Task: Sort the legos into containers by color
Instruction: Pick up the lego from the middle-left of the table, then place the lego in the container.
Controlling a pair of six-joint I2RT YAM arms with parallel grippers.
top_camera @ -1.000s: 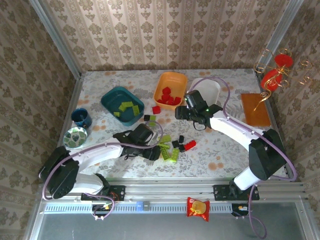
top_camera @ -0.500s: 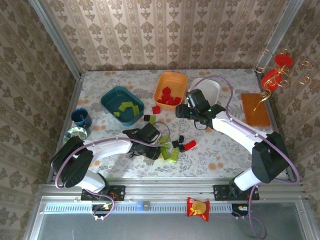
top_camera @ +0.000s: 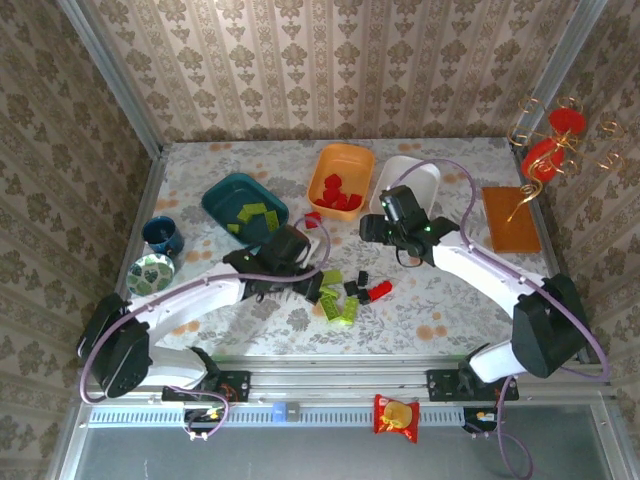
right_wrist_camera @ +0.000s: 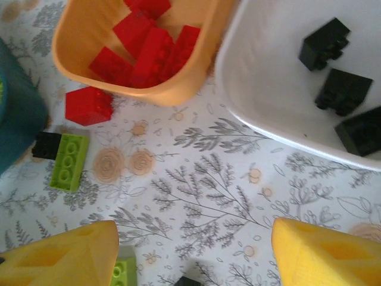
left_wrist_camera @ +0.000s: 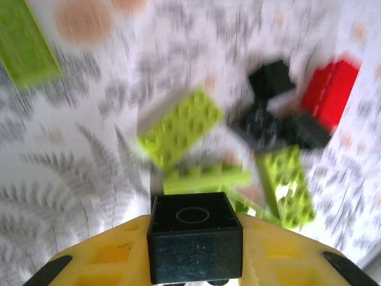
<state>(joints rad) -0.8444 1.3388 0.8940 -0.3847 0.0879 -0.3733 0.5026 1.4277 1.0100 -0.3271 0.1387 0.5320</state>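
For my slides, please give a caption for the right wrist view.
Open right gripper near an orange tub of red bricks and a white tub with three black bricks.

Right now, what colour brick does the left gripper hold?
The small plastic brick is black; left wrist view.

Across far half of desk, in a row: left tub with bricks inside, middle tub with heaped bricks inside, right tub with three bricks inside. Before the tubs, mid-desk, loose pile; left end effector just left of it, single brick clamped between its fingers; right end effector between pile and right tub, jaws apart. Cup at left edge, dish just before it; board at right edge; stray brick on desk just beside middle tub's near wall.
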